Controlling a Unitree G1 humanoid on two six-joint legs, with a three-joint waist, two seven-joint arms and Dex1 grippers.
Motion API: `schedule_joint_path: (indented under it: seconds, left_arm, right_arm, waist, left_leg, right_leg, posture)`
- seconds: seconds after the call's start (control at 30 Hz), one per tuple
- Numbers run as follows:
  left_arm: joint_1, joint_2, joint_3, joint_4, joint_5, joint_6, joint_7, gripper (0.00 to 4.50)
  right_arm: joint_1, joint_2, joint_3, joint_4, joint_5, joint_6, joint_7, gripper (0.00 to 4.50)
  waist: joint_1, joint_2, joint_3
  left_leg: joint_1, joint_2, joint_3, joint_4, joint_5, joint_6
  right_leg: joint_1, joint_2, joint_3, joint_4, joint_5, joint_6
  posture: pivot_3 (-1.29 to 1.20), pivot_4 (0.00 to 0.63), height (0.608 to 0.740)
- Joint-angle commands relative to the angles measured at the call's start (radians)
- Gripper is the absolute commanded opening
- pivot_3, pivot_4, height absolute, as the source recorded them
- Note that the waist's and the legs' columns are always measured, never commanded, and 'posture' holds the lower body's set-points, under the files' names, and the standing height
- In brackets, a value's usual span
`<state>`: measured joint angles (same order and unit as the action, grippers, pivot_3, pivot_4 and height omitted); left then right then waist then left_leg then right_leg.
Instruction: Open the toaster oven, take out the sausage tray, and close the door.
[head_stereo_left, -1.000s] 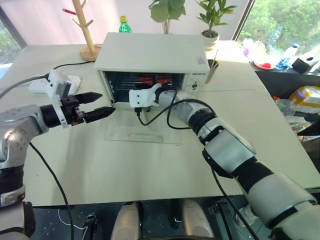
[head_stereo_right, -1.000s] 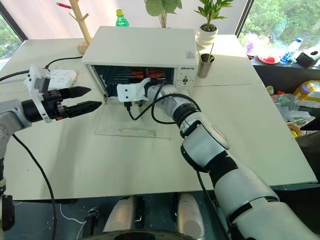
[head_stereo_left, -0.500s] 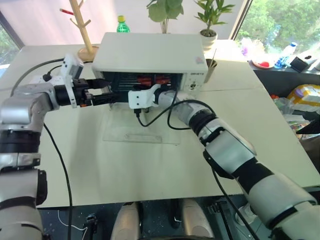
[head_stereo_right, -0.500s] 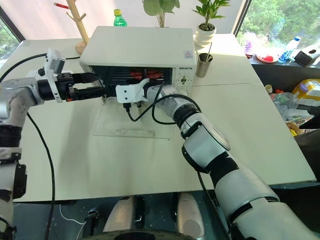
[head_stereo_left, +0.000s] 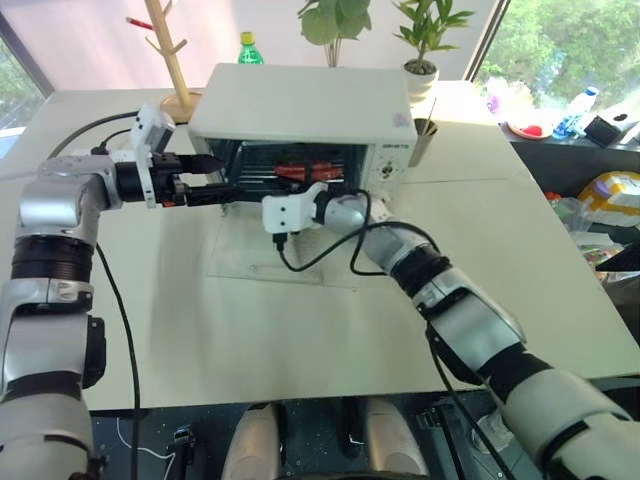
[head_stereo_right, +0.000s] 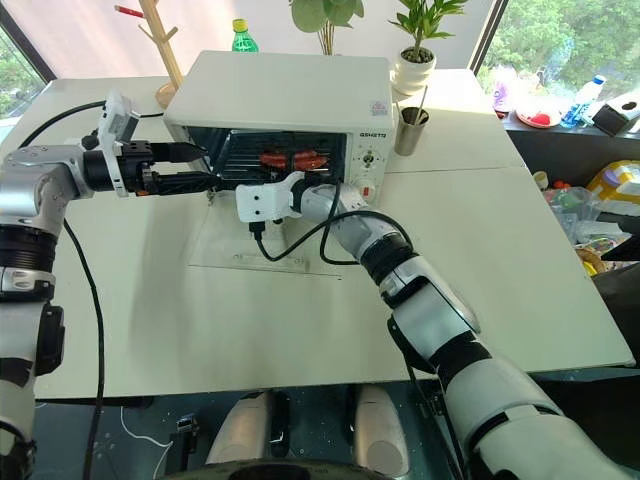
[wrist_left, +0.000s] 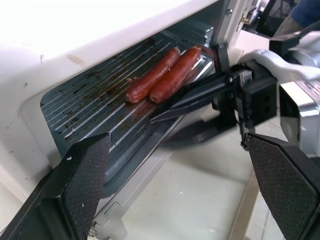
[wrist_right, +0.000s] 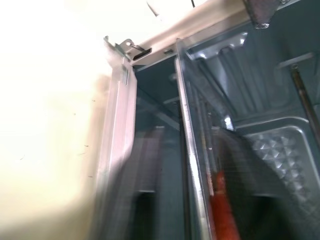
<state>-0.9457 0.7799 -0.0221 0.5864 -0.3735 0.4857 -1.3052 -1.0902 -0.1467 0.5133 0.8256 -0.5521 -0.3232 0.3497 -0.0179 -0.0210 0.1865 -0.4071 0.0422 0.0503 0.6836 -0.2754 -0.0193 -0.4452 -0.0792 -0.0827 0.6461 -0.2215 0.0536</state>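
1. Left pincer (head_stereo_left: 215, 177), fingers spread wide and empty, waits at our oven (head_stereo_left: 305, 105) mouth's left corner.
2. Right pincer (wrist_left: 165, 107) sits parted at the tray's (wrist_left: 107, 117) front edge, holding nothing.
3. Sausages (wrist_left: 165, 75) rest inside; door (head_stereo_left: 270, 262) lies flat.

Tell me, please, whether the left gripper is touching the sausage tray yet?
Apart. In the left wrist view, the left gripper's open fingers stand either side of the sausage tray's front edge, with clear space between pads and metal.
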Motion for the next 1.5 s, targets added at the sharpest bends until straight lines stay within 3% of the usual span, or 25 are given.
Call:
schedule_joint_path:
  seconds: [0.03, 0.07, 0.57, 0.67, 0.83, 0.97, 1.07, 1.33, 1.5]
  left_arm:
    - [-0.030, 0.012, 0.029, -0.002, 0.014, -0.015, 0.005, 4.50]
    - [-0.028, 0.012, 0.031, -0.006, 0.014, -0.014, 0.006, 4.50]
    - [0.000, 0.014, 0.053, -0.054, 0.005, 0.013, 0.018, 4.50]
    - [0.003, 0.013, 0.055, -0.061, 0.003, 0.017, 0.021, 4.50]
    - [0.007, 0.010, 0.056, -0.070, 0.002, 0.024, 0.022, 4.50]
    - [0.006, 0.009, 0.056, -0.070, 0.002, 0.027, 0.020, 4.50]
    - [0.000, 0.007, 0.055, -0.063, 0.004, 0.024, 0.020, 4.50]
    - [-0.017, -0.003, 0.045, -0.041, 0.012, 0.014, 0.015, 4.50]
    - [-0.041, -0.013, 0.037, 0.000, 0.026, -0.002, 0.005, 4.50]
  right_arm:
    - [-0.038, 0.012, -0.022, -0.034, 0.010, 0.014, -0.004, 3.65]
    - [-0.048, 0.018, -0.020, -0.019, 0.007, 0.014, -0.007, 4.16]
    - [-0.199, 0.098, 0.030, 0.253, -0.066, -0.015, -0.087, 4.16]
    - [-0.201, 0.101, 0.037, 0.278, -0.075, -0.022, -0.097, 3.35]
    - [-0.209, 0.103, 0.043, 0.303, -0.088, -0.017, -0.119, 0.84]
    - [-0.214, 0.106, 0.038, 0.309, -0.087, -0.013, -0.120, 0.84]
    - [-0.210, 0.103, 0.035, 0.301, -0.083, -0.018, -0.114, 0.04]
    - [-0.168, 0.089, 0.034, 0.225, -0.078, -0.019, -0.090, 0.04]
    - [-0.092, 0.050, 0.023, 0.050, -0.060, 0.005, -0.025, 0.04]
  waist:
    - [0.000, 0.000, 0.000]
    - [-0.001, 0.000, 0.000]
    - [-0.002, 0.000, 0.000]
    - [-0.001, 0.000, 0.000]
    - [-0.002, 0.000, 0.000]
    - [-0.002, 0.000, 0.000]
    - [-0.001, 0.000, 0.000]
    - [-0.001, 0.000, 0.000]
    - [0.004, 0.000, 0.000]
  left_leg:
    - [0.000, 0.000, 0.000, 0.000, 0.000, 0.000]
    - [0.000, 0.000, 0.000, 0.000, 0.000, 0.000]
    - [0.000, 0.000, 0.000, 0.000, 0.000, 0.000]
    - [0.000, 0.000, 0.000, 0.000, 0.000, 0.000]
    - [0.000, 0.000, 0.000, 0.000, 0.000, 0.000]
    - [0.000, 0.000, 0.000, 0.000, 0.000, 0.000]
    - [0.000, 0.000, 0.000, 0.000, 0.000, 0.000]
    - [0.000, 0.000, 0.000, 0.000, 0.000, 0.000]
    - [0.000, 0.000, 0.000, 0.000, 0.000, 0.000]
  right_leg:
    - [0.000, 0.000, 0.000, 0.000, 0.000, 0.000]
    - [0.000, 0.000, 0.000, 0.000, 0.000, 0.000]
    - [0.000, 0.000, 0.000, 0.000, 0.000, 0.000]
    - [0.000, 0.000, 0.000, 0.000, 0.000, 0.000]
    - [0.000, 0.000, 0.000, 0.000, 0.000, 0.000]
    - [0.000, 0.000, 0.000, 0.000, 0.000, 0.000]
    - [0.000, 0.000, 0.000, 0.000, 0.000, 0.000]
    - [0.000, 0.000, 0.000, 0.000, 0.000, 0.000]
    - [0.000, 0.000, 0.000, 0.000, 0.000, 0.000]
  posture:
    - [0.00, 0.150, 0.717]
    - [0.00, 0.150, 0.717]
    - [0.00, 0.150, 0.717]
    - [0.00, 0.150, 0.717]
    - [0.00, 0.150, 0.717]
    - [0.00, 0.150, 0.717]
    - [0.00, 0.150, 0.717]
    - [0.00, 0.150, 0.717]
    - [0.00, 0.150, 0.717]
